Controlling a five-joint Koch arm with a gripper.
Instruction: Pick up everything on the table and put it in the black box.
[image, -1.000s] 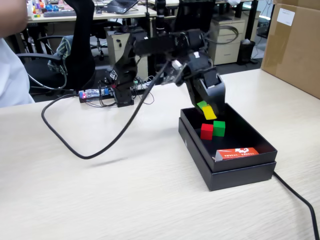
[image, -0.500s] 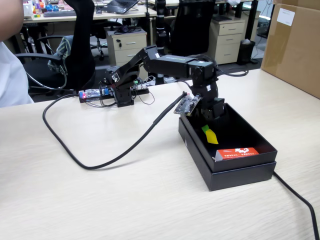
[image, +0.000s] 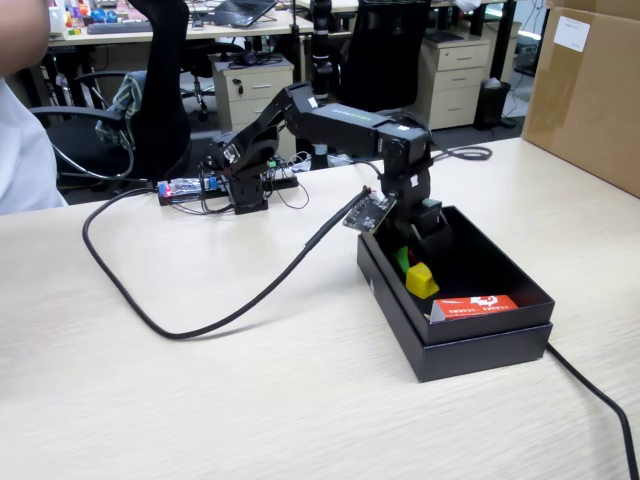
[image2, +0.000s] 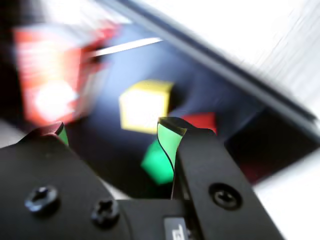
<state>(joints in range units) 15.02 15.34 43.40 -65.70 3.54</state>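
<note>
Yellow cube (image2: 143, 106) loose and tilted in black box (image: 500, 335), end effector (image2: 112, 137) spread apart above.

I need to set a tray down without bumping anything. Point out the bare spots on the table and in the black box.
The table is bare along its near side, between the black cable and the black box. Another free patch lies between the box and the brown carton. Inside the box it is crowded: tool, yellow cube, red packet.
</note>
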